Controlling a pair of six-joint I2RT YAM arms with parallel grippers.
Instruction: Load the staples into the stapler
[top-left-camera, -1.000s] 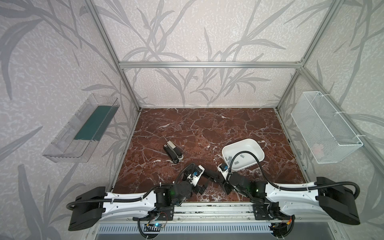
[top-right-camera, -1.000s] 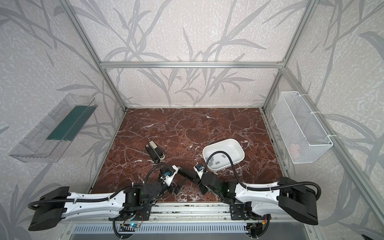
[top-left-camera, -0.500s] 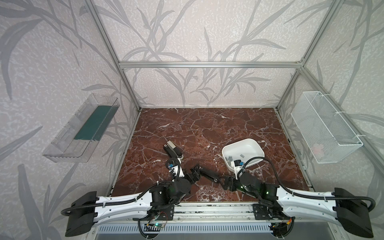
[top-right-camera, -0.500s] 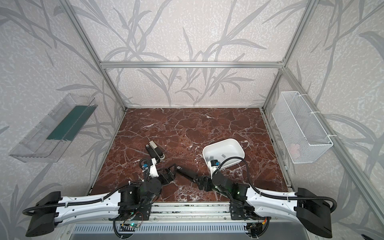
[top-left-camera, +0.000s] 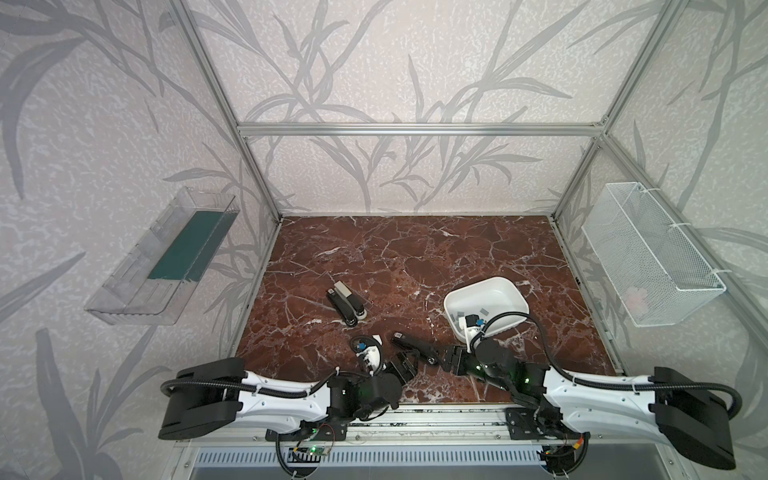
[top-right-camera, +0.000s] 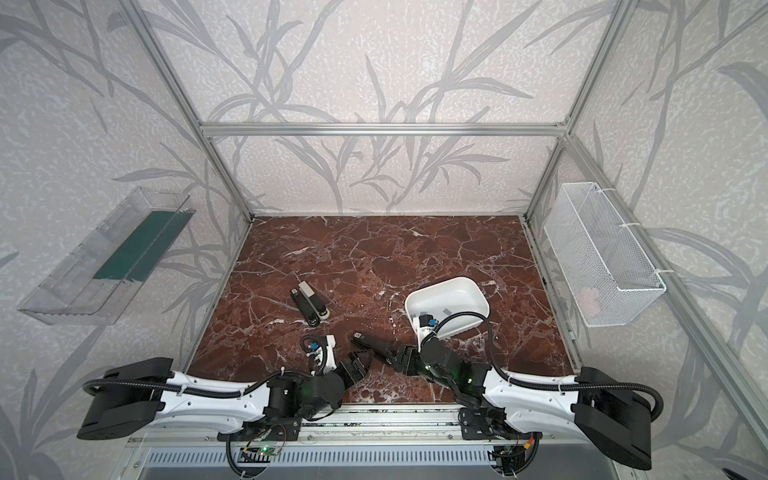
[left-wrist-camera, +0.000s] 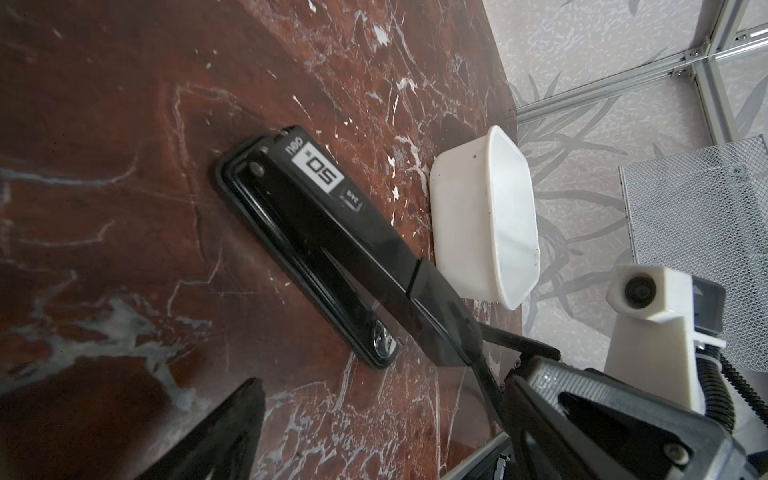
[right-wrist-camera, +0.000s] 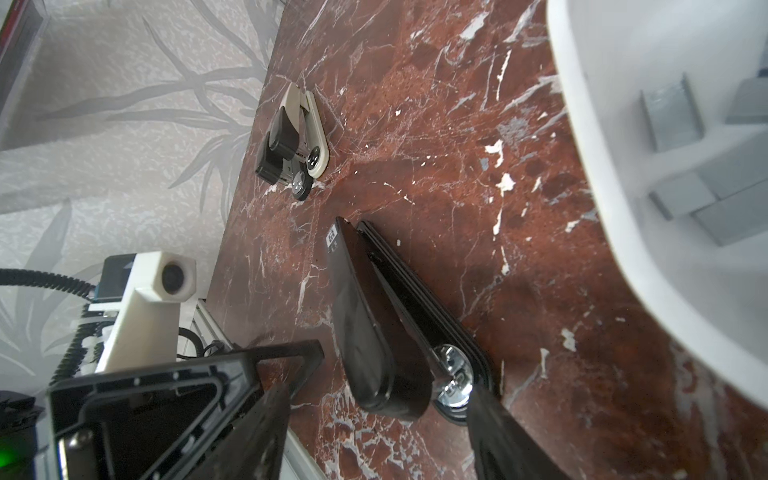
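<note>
Hanging on the left wall, a clear bin (top-left-camera: 166, 257) has a dark green sheet inside. On the brown marble table (top-left-camera: 415, 249), to the right of that bin, two other staplers (top-left-camera: 347, 305) lie side by side and touching, one black and one beige. Nearer the front edge, the left gripper (top-left-camera: 405, 362) is low over the table with its jaws spread wide and nothing between them. It is near the black stapler (top-left-camera: 413, 345) but apart from it. The black stapler lies at an angle on the table between the two grippers, and its end with the white label points toward the two other staplers. In the wrist views its upper arm stands a little away from its base at the end with the shiny metal plate. The right gripper (top-left-camera: 439, 360) is at this end with its jaws apart, one on each side of the stapler's end, so it does not clamp it. One finger (right-wrist-camera: 494, 424) is just beside the metal plate, and I cannot tell if it touches; the other finger is clearly apart from the upper arm. To the right, the staples (right-wrist-camera: 673, 116) lie as grey strips on the floor of a white tub (top-left-camera: 496, 291), which stands on the table near the black stapler without touching it. On the right wall hangs a white wire basket (top-left-camera: 648, 266).
</note>
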